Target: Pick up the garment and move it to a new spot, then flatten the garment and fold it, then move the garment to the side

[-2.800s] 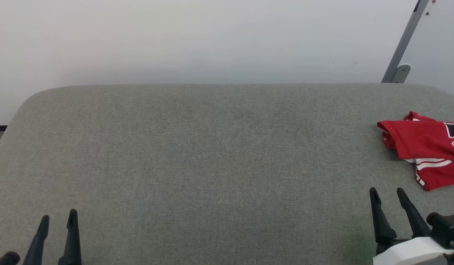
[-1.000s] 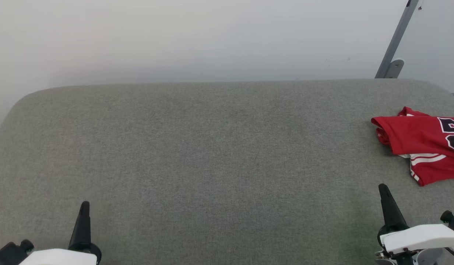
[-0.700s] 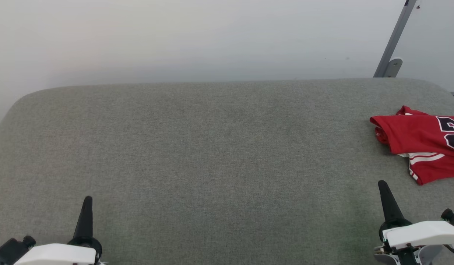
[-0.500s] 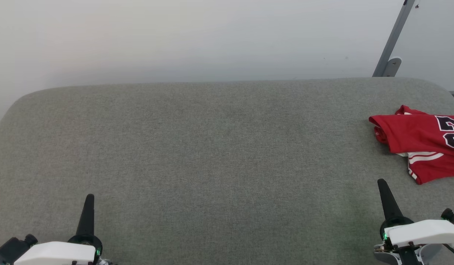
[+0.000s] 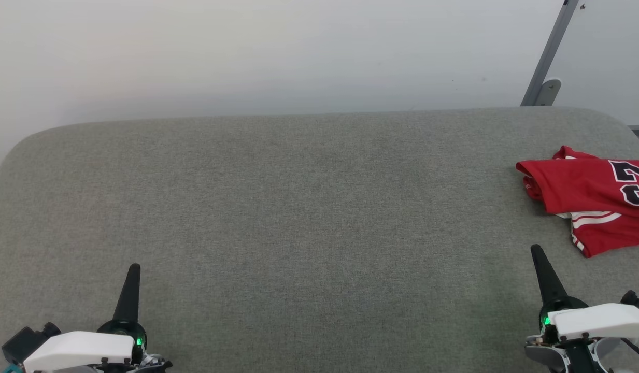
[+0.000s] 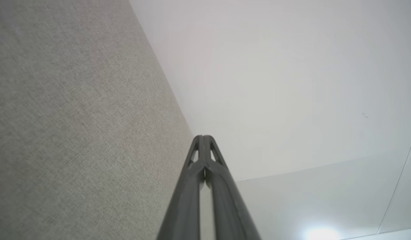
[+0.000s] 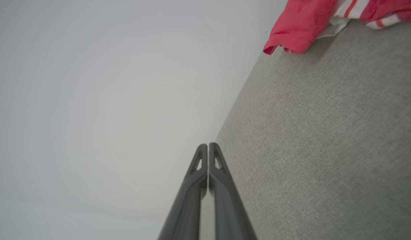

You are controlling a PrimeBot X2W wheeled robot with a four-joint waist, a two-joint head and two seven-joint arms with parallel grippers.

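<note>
The garment (image 5: pixel 591 197), a red shirt with white striped trim and black white-outlined lettering, lies folded at the far right of the grey padded table (image 5: pixel 298 207), partly cut off by the frame edge. My right gripper (image 5: pixel 536 252) hovers near the front right, shut and empty, a short way in front of the garment. In the right wrist view its fingers (image 7: pixel 208 147) press together, with the garment (image 7: pixel 302 23) at the top right. My left gripper (image 5: pixel 135 269) stands at the front left, shut on nothing; its fingers (image 6: pixel 203 138) touch in the left wrist view.
A pale wall rises behind the table. A grey metal strut (image 5: pixel 547 57) leans against it at the back right. The table's rounded far corners show at both sides.
Both grippers closed from open earlier and have crept forward. The whole head view has shifted slightly, so the camera moved; the garment lies as before.
</note>
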